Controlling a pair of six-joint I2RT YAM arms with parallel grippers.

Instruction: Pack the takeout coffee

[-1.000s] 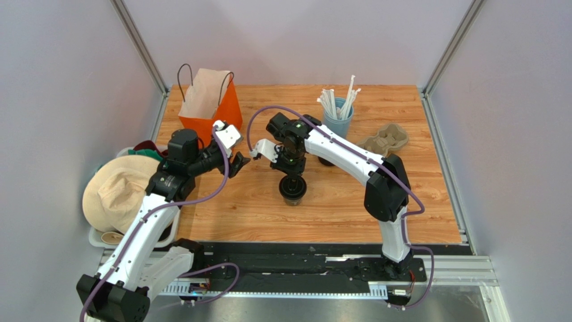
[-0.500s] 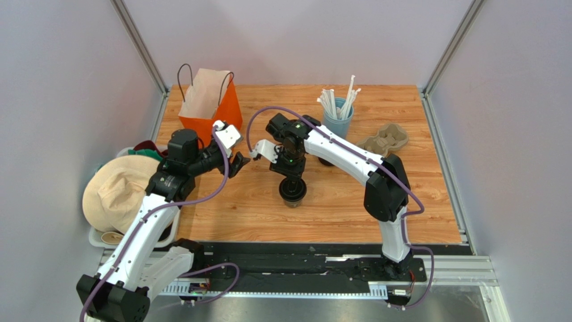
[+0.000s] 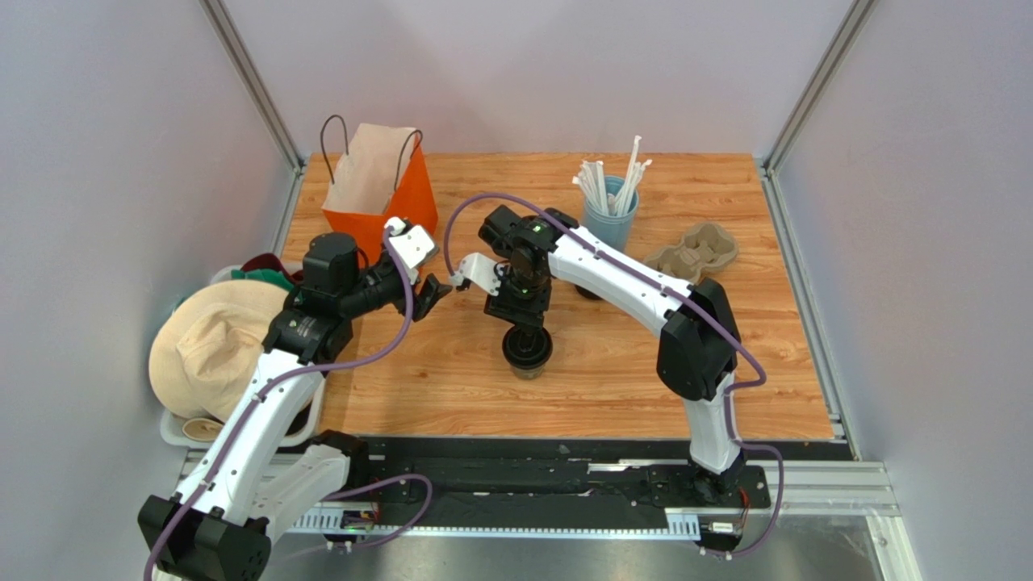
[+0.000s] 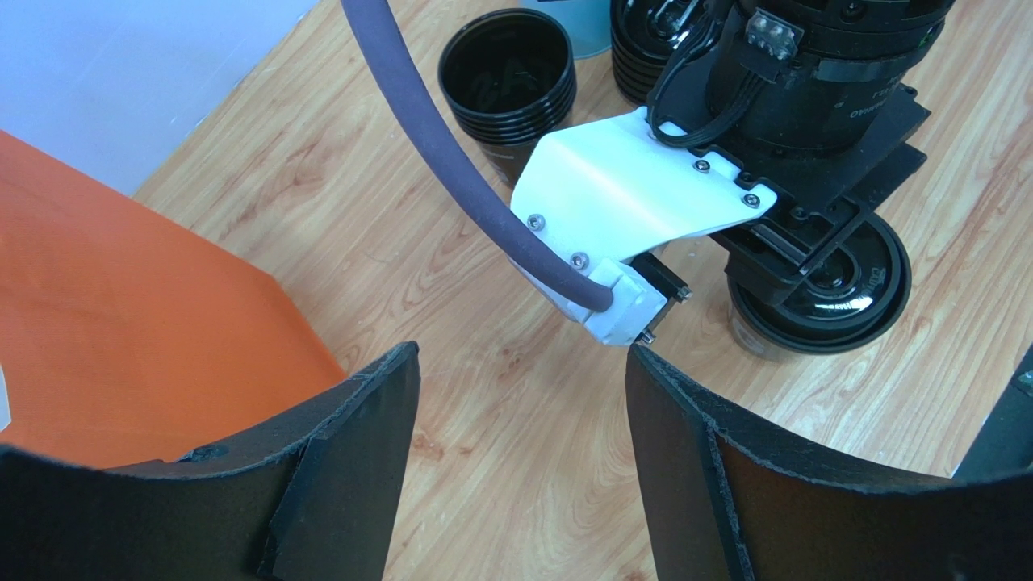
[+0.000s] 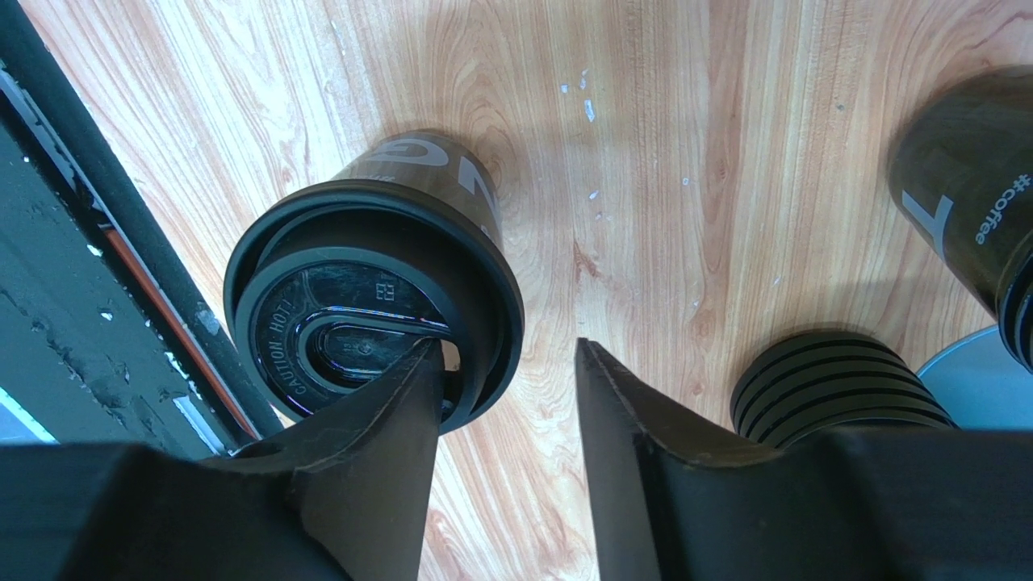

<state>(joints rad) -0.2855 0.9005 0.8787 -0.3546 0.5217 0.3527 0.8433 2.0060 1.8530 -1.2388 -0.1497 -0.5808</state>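
The takeout coffee (image 3: 528, 347) is a dark cup with a black lid, standing upright on the wooden table near its middle. In the right wrist view the takeout coffee (image 5: 364, 303) sits just left of the jaws. My right gripper (image 3: 524, 317) hangs directly above it. The right gripper (image 5: 509, 351) is open: one finger overlaps the lid's rim, the other is clear of it over bare wood. My left gripper (image 3: 431, 291) is open and empty, to the left of the cup. In the left wrist view the left gripper (image 4: 521, 357) frames bare table, with the takeout coffee (image 4: 837, 285) under the right arm's wrist.
An orange paper bag (image 3: 376, 194) stands open at the back left, beside the left gripper. Behind the right arm are a stack of black cups (image 4: 507, 73), a stack of lids (image 5: 837, 387), a blue cup of straws (image 3: 610, 218) and a cardboard tray (image 3: 697, 252). A hat (image 3: 218, 345) lies off the table's left edge.
The right gripper's jaws have spread apart above the lidded cup, which stays standing in place. The left arm has not moved.
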